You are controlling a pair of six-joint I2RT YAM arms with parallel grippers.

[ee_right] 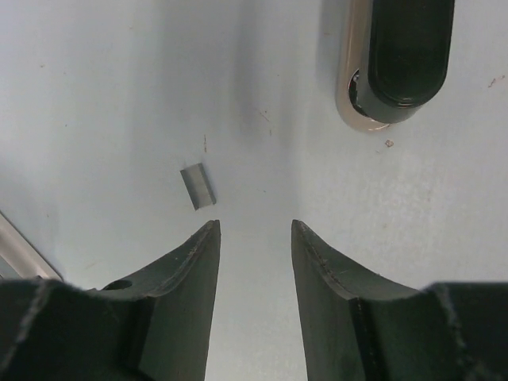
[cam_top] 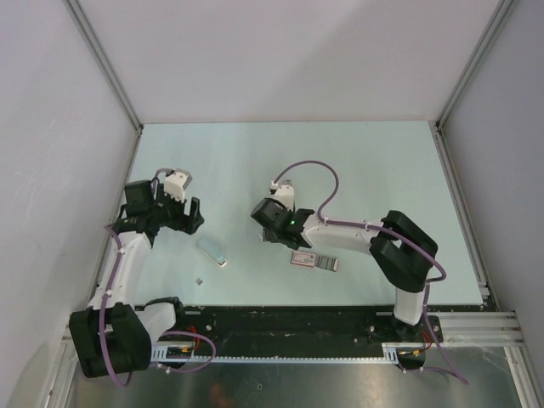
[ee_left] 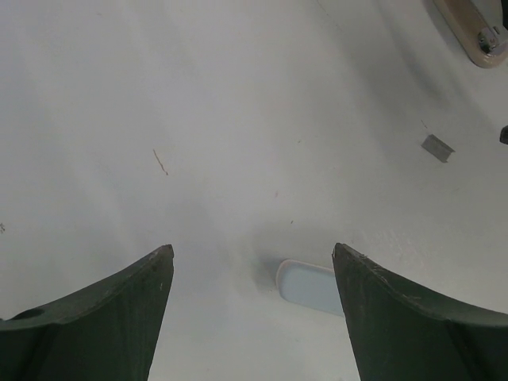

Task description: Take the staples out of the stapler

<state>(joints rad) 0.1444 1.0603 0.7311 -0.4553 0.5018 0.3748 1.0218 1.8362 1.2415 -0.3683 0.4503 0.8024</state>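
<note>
You have open table (cam_top: 340, 161) only in a band along the back wall in the overhead view. In the middle, between the left gripper (ee_left: 252, 252) and the right gripper (ee_right: 254, 226), a pale block (cam_top: 213, 251) lies in the way, with a small staple strip (cam_top: 199, 280) just below it. A pinkish box (cam_top: 303, 259) sits tucked against the right arm (cam_top: 357, 236). In the right wrist view, the stapler (ee_right: 401, 51) blocks the upper right.

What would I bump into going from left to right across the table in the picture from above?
Left gripper → pale blue block → right gripper → pink box.
</note>
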